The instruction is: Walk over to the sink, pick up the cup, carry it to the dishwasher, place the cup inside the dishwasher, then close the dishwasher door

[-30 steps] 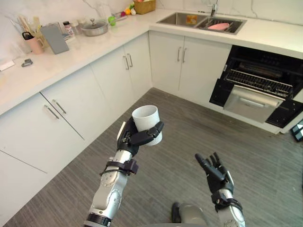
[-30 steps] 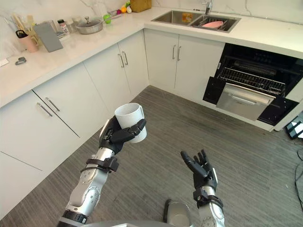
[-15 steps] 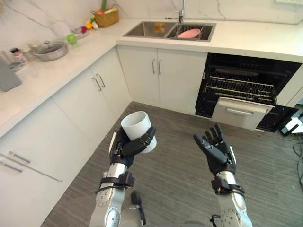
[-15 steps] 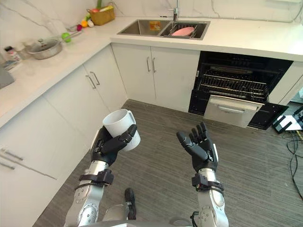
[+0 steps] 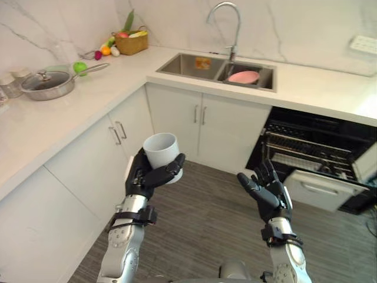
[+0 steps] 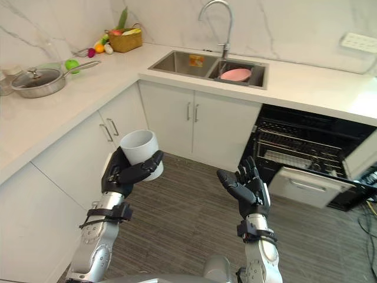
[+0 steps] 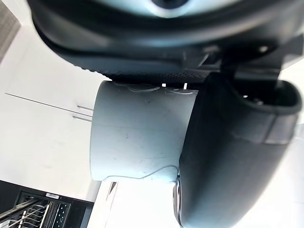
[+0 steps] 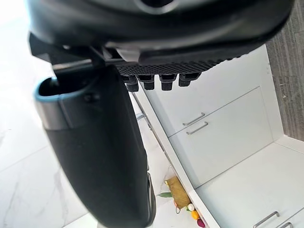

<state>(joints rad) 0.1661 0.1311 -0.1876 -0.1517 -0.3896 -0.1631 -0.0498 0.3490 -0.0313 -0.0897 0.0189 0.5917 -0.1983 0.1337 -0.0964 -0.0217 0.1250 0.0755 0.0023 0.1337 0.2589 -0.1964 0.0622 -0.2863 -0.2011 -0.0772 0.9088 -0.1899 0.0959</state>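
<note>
Left wrist view is giving me the closest look at the white cup [image 7: 137, 137]: it is sitting against the palm of the left hand [image 7: 228, 152], with the thumb wrapping round one side of its wall. In the left eye view the same cup [image 5: 161, 150] is standing upright, mouth up, in the left hand [image 5: 144, 177], whose fingers are curling round it, held in the air above the wood-grain floor [image 5: 206, 218] and in front of the white cabinets [image 5: 177, 115]. I am seeing only its pale inner wall. I am making out no print on it.

The right hand [image 5: 271, 194] is hanging beside it, well apart, palm turned sideways, fingers spread and nearly straight, gripping nothing.

Behind the hands, the sink [image 5: 182, 63] is sitting in the white countertop [image 5: 59, 124] under a curved tap [image 5: 227, 23]. An orange sticker [image 5: 203, 62] is showing on the left basin's wall, its print too small for me to read. A pink dish [image 5: 243, 77] is lying in the right basin.

Right of the sink cabinets, the dishwasher [image 5: 353, 127] is standing open, with a wire rack [image 5: 306, 147] showing inside and a silver panel [image 5: 321, 190] jutting out below it.

On the countertop to the left, a lidded pan [image 5: 40, 85] is resting with a green apple [image 5: 79, 67] just beside its handle. A woven basket [image 5: 131, 44] in the corner is holding vegetables, with more small produce lying next to it.
</note>
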